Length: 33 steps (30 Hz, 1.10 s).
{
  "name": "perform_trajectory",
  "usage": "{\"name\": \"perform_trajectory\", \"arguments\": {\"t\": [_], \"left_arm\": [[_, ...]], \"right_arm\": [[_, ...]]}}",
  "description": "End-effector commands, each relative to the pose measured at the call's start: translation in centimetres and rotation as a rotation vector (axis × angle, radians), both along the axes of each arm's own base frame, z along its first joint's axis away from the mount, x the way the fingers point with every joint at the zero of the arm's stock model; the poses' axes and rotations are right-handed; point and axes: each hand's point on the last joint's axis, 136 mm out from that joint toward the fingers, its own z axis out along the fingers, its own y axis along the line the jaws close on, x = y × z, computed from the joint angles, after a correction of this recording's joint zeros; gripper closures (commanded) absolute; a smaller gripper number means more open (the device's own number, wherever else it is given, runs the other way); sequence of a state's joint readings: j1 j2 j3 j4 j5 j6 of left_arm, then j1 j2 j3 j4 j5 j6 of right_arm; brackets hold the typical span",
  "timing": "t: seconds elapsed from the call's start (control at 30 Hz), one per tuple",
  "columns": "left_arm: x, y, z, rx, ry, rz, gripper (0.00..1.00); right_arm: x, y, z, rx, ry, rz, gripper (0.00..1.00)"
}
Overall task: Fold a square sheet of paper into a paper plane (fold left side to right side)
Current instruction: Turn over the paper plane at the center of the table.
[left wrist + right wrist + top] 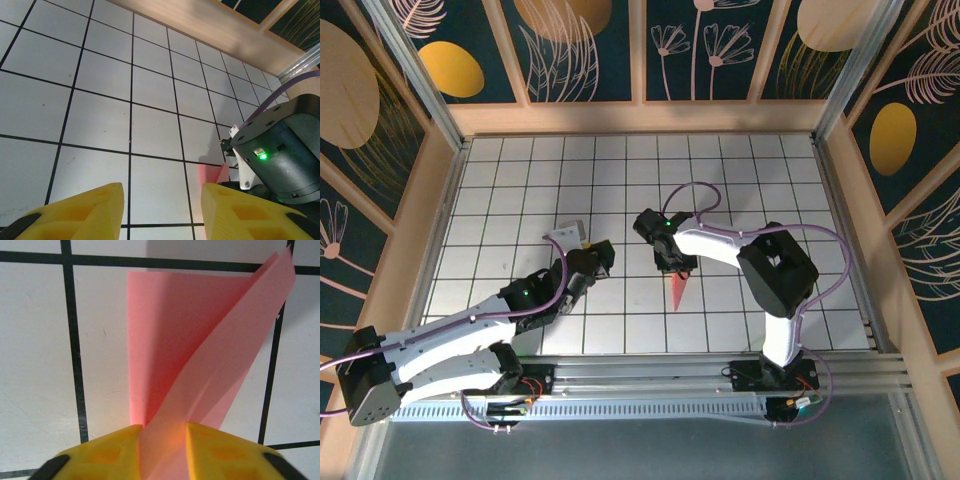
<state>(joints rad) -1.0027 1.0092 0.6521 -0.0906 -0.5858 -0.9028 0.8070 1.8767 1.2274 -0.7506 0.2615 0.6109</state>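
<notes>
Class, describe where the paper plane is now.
In the top view the paper plane is near the middle of the table, slightly right, its far end between the right gripper's fingers.

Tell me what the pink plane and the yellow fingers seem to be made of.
Pink plane: thin matte paper, judging by its sharp creases and layered edges. Fingers of the right hand: probably hard yellow plastic, dull, with moulded hollows.

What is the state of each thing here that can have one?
Salmon-pink folded paper plane: creased, layers fanned apart, one end not yet pinched.
Right gripper: closing on the paper plane.
Left gripper: open, empty, above the white grid table.
</notes>
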Motion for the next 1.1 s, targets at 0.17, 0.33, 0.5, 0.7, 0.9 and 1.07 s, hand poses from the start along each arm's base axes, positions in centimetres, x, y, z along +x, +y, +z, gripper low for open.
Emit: {"name": "perform_trajectory", "arguments": {"t": [0.17, 0.33, 0.5, 0.7, 0.9, 1.07], "left_arm": [[-0.1, 0.9, 0.1, 0.011, -0.002, 0.031, 0.55], [0.0, 1.1, 0.3, 0.01, -0.009, 0.04, 0.55], [0.0, 1.0, 0.5, 0.009, -0.011, 0.043, 0.54], [0.2, 1.0, 1.0, -0.003, -0.007, 0.056, 0.48], [0.3, 0.5, 1.0, -0.054, 0.004, 0.056, 0.38], [0.5, -0.7, 0.5, -0.144, 0.038, 0.003, 0.33]], "right_arm": [[-0.6, -1.1, 1.1, -0.03, -0.022, -0.018, 0.86], [-0.6, -1.3, 1.9, -0.031, -0.037, -0.019, 0.94], [-0.4, -1.0, 3.4, -0.013, -0.069, -0.016, 1.0], [0.6, -0.4, 6.7, 0.056, -0.153, -0.005, 1.0], [2.1, 0.2, 10.8, 0.224, -0.256, 0.007, 1.0], [3.0, 0.1, 14.3, 0.484, -0.336, 0.017, 1.0]]}}
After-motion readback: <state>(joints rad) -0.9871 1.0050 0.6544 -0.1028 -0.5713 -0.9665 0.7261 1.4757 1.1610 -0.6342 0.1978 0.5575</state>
